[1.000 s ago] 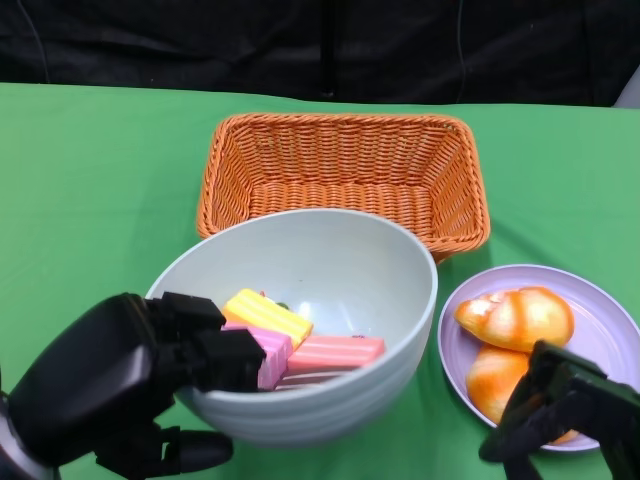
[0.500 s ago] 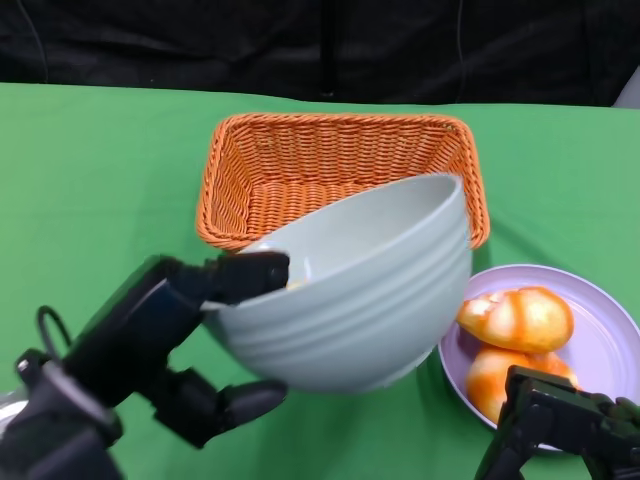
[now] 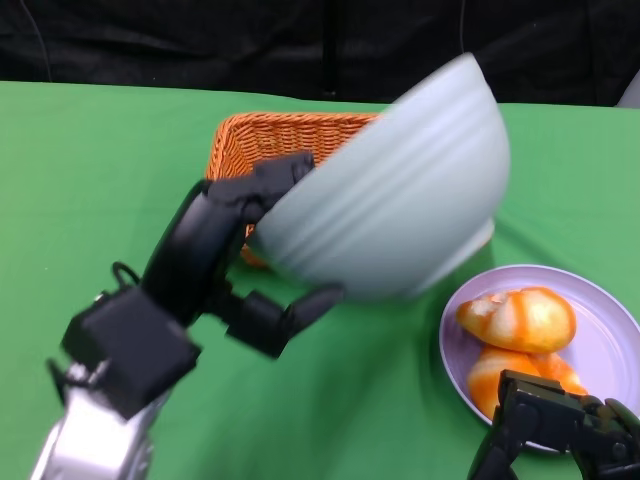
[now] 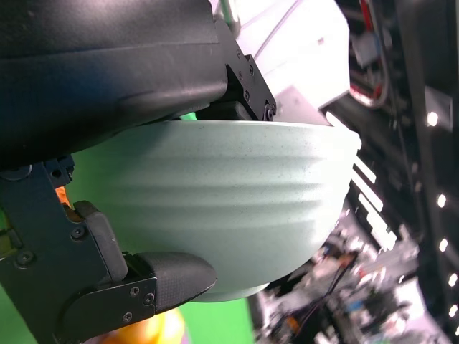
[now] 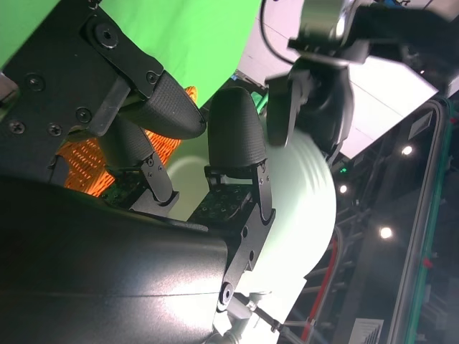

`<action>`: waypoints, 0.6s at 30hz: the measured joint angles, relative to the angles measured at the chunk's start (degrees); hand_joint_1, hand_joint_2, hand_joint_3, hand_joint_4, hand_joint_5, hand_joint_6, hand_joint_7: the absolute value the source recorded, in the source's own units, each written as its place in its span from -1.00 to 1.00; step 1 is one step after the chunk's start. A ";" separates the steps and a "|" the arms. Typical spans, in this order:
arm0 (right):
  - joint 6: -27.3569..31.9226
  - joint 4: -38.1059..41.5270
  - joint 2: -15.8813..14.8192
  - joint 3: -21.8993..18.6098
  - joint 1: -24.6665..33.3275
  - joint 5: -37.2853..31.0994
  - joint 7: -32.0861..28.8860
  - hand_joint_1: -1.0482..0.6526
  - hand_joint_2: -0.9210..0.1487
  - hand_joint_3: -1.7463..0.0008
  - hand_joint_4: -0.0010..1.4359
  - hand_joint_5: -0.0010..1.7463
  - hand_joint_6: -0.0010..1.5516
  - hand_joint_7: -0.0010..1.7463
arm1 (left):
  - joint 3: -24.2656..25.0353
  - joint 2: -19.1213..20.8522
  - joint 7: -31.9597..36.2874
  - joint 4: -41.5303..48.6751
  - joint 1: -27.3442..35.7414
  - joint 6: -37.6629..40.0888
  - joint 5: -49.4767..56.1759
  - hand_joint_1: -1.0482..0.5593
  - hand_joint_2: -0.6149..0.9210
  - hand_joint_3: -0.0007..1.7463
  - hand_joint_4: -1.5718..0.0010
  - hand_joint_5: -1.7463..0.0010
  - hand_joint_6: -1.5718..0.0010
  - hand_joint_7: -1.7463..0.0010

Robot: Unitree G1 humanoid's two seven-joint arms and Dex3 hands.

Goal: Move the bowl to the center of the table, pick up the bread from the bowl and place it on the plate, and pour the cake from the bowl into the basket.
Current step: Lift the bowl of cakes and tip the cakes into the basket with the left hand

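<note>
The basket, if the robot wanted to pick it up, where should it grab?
Probably the basket's far left rim, the main stretch showing in the head view. The tipped bowl, held by the left hand, covers most of the rest. The woven wall flares outward, so fingers could hook over its edge from the left side. The right hand sits low by the plate.

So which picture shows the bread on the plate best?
The head view: both bread rolls lie in plain sight on the purple plate. The left wrist view catches only an orange sliver; the right wrist view shows no clear bread.
</note>
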 measured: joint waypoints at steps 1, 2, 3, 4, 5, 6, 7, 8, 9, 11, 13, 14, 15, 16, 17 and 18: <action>0.00 0.06 -0.01 -0.01 -0.04 0.00 0.00 0.04 0.42 -1.00 0.27 1.00 0.05 0.71 | 0.42 -1.40 0.50 1.06 -0.80 0.29 -0.15 0.11 0.13 0.93 -0.35 -1.00 -0.13 -0.96; 0.00 0.17 -0.02 -0.01 -0.09 0.04 0.00 0.04 0.42 -1.00 0.27 1.00 0.05 0.71 | 0.85 -2.98 0.92 2.16 -1.70 1.08 -0.82 0.09 0.10 0.97 -0.35 -1.00 -0.13 -0.97; 0.00 0.30 -0.03 0.00 -0.14 0.07 0.02 0.04 0.43 -1.00 0.27 1.00 0.05 0.71 | 1.39 -4.53 1.39 3.20 -2.51 2.27 -1.76 0.07 0.09 0.99 -0.36 -1.00 -0.13 -0.98; 0.00 0.46 -0.06 0.00 -0.21 0.11 0.06 0.03 0.43 -1.00 0.27 1.00 0.05 0.71 | 1.91 -5.81 1.96 4.09 -3.22 3.45 -2.42 0.06 0.08 0.99 -0.36 -1.00 -0.13 -0.98; 0.00 0.63 -0.09 0.01 -0.26 0.21 0.13 0.03 0.43 -1.00 0.27 1.00 0.05 0.71 | 2.44 -7.03 2.33 4.79 -3.64 4.56 -3.30 0.06 0.08 1.00 -0.36 -1.00 -0.13 -0.99; 0.00 0.75 -0.18 0.01 -0.27 0.32 0.20 0.03 0.43 -1.00 0.27 1.00 0.05 0.71 | 2.91 -7.96 2.52 5.42 -4.01 5.48 -4.00 0.05 0.08 1.00 -0.36 -1.00 -0.13 -0.99; 0.00 0.82 -0.27 0.01 -0.27 0.47 0.26 0.03 0.43 -1.00 0.27 1.00 0.05 0.71 | 3.21 -8.66 2.66 5.86 -4.32 6.24 -4.26 0.05 0.08 1.00 -0.36 -1.00 -0.12 -0.99; 0.00 0.88 -0.36 -0.02 -0.26 0.65 0.28 0.02 0.44 -1.00 0.27 1.00 0.05 0.71 | 3.65 -9.60 2.64 6.46 -4.77 7.41 -5.19 0.06 0.08 0.99 -0.36 -1.00 -0.12 -1.00; 0.01 0.90 -0.44 -0.06 -0.27 0.73 0.29 0.02 0.44 -1.00 0.27 1.00 0.05 0.71 | 4.31 -10.51 2.68 7.32 -5.48 8.66 -6.45 0.06 0.08 0.99 -0.36 -1.00 -0.11 -1.00; 0.01 0.95 -0.50 -0.17 -0.27 0.72 0.29 0.02 0.44 -1.00 0.28 1.00 0.06 0.71 | 5.90 -12.39 2.90 8.90 -7.02 11.09 -8.84 0.07 0.08 0.98 -0.36 -1.00 -0.12 -1.00; 0.00 1.05 -0.51 -0.30 -0.34 0.67 0.29 0.03 0.43 -1.00 0.28 1.00 0.06 0.71 | 7.50 -14.06 3.47 10.74 -9.11 13.85 -10.86 0.08 0.10 0.96 -0.37 -1.00 -0.12 -1.00; 0.00 1.10 -0.52 -0.30 -0.33 0.68 0.29 0.03 0.43 -1.00 0.28 1.00 0.06 0.71 | 8.15 -14.70 3.93 11.59 -10.03 15.00 -11.40 0.08 0.10 0.95 -0.37 -1.00 -0.12 -1.00; 0.00 1.15 -0.53 -0.30 -0.32 0.70 0.30 0.03 0.43 -1.00 0.28 1.00 0.06 0.71 | 8.78 -15.21 4.06 12.49 -10.79 15.87 -12.06 0.10 0.14 0.93 -0.36 -1.00 -0.12 -1.00; 0.00 1.21 -0.55 -0.29 -0.34 0.73 0.30 0.03 0.43 -1.00 0.28 1.00 0.06 0.71 | 9.51 -15.71 4.10 13.44 -11.49 16.82 -12.79 0.10 0.15 0.92 -0.36 -1.00 -0.12 -1.00; 0.00 1.29 -0.59 -0.29 -0.32 0.81 0.32 0.04 0.43 -1.00 0.28 1.00 0.06 0.71 | 10.35 -16.30 4.22 14.41 -12.20 18.00 -13.81 0.11 0.17 0.93 -0.36 -1.00 -0.11 -1.00; 0.00 1.32 -0.67 -0.28 -0.34 0.85 0.39 0.04 0.43 -1.00 0.28 1.00 0.06 0.71 | 11.11 -16.98 4.72 15.37 -13.03 19.35 -15.00 0.12 0.18 0.94 -0.36 -1.00 -0.11 -1.00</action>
